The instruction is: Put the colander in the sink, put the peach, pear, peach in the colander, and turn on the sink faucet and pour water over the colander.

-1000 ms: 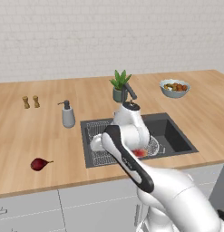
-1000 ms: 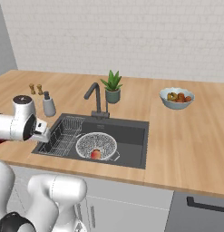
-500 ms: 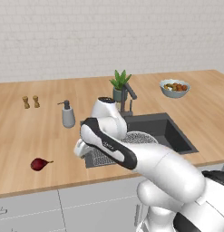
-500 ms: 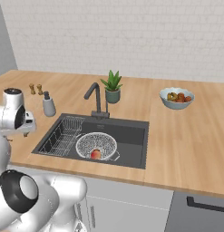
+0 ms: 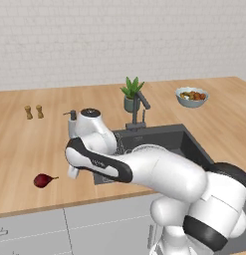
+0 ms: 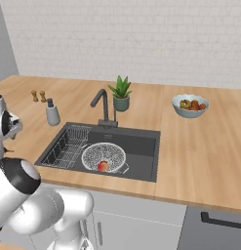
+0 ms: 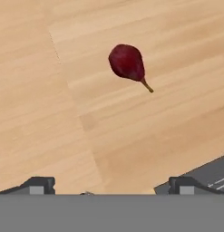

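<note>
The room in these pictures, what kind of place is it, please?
Most likely a kitchen, a rendered one. A dark sink with a slim sink faucet is set into a long wooden counter, with cabinet fronts below. A bowl of fruit stands on the counter.

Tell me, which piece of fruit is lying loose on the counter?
The dark red pear, alone on the wood left of the sink. Two peaches sit in the colander.
</note>
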